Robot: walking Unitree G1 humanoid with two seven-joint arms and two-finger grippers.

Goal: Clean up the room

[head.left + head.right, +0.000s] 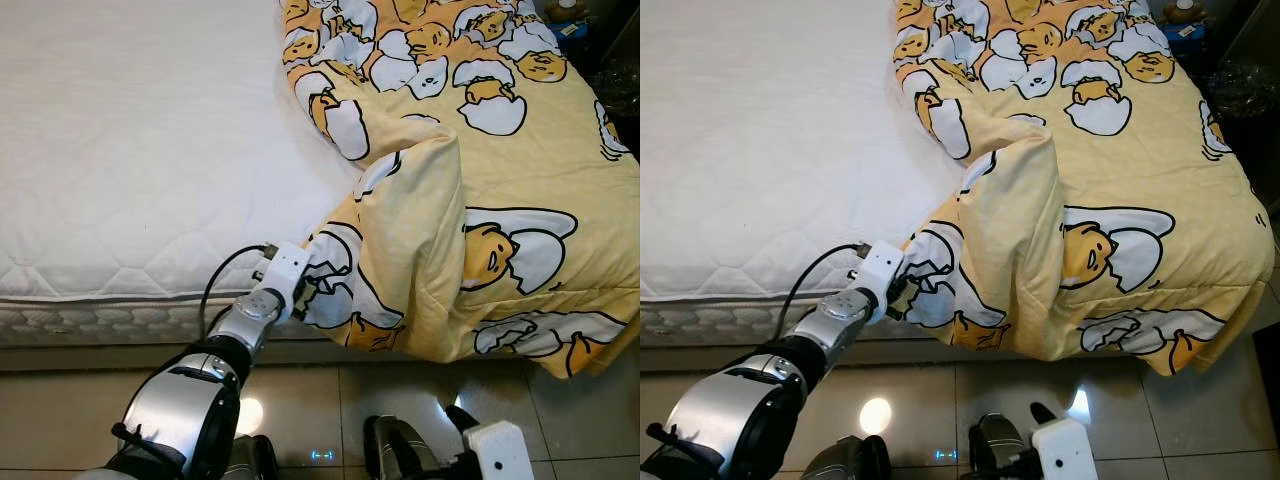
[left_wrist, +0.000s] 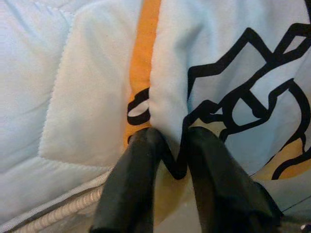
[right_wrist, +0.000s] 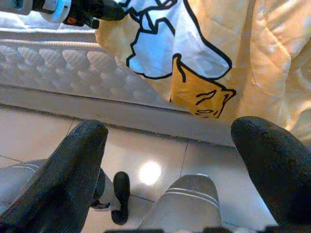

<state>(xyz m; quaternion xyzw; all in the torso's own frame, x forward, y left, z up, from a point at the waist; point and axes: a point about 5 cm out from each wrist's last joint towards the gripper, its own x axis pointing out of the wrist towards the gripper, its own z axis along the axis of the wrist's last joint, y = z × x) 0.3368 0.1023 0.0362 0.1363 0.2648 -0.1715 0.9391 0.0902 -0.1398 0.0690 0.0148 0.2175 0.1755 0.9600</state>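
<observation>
While the left gripper (image 2: 167, 145) clamped its jaws on the blanket (image 1: 420, 220) edge, folds hid the bed (image 1: 130, 150); right gripper (image 3: 170, 160) jaws gaped.

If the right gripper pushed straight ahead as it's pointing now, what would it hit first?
Probably the blanket hanging over the mattress side; the right gripper hangs low with open fingers. The blanket drapes ahead. Depth is uncertain.

White mattress (image 1: 130, 140) bare on robot's left, bunched yellow blanket (image 1: 480, 200) blocks right, tile floor (image 1: 330, 400) open
</observation>
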